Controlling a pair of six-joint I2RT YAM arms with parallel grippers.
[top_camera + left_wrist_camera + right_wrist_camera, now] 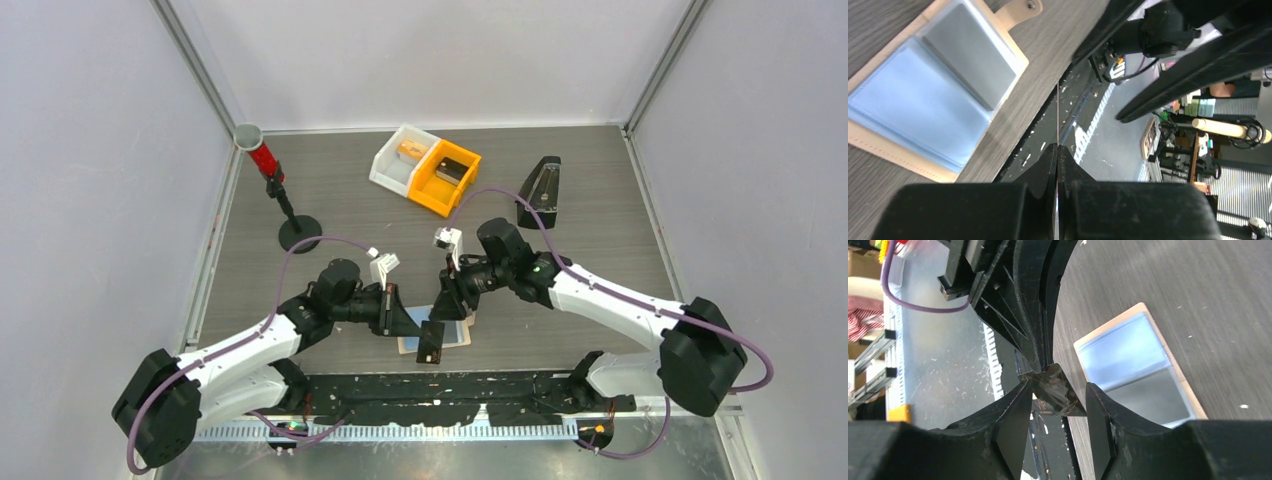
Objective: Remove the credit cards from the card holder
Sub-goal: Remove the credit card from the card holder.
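Observation:
The tan card holder (462, 334) lies open on the table near the front edge, with a light blue pocket and a silvery grey window pocket inside. My left gripper (408, 322) is shut on a dark card (431, 342) marked VIP, held on edge over the table's front edge above the holder. In the left wrist view that card (1057, 115) shows only as a thin line between the closed fingers. My right gripper (1058, 387) stands open, its jaws on either side of the dark card (1053, 392) without clamping it. The holder (1173, 365) lies below it.
An orange bin (445, 177) and a white bin (405, 158) stand at the back centre, a black wedge-shaped case (540, 192) to their right. A red-and-black stand (272, 178) rises at back left. A black strip (450, 395) runs along the front edge.

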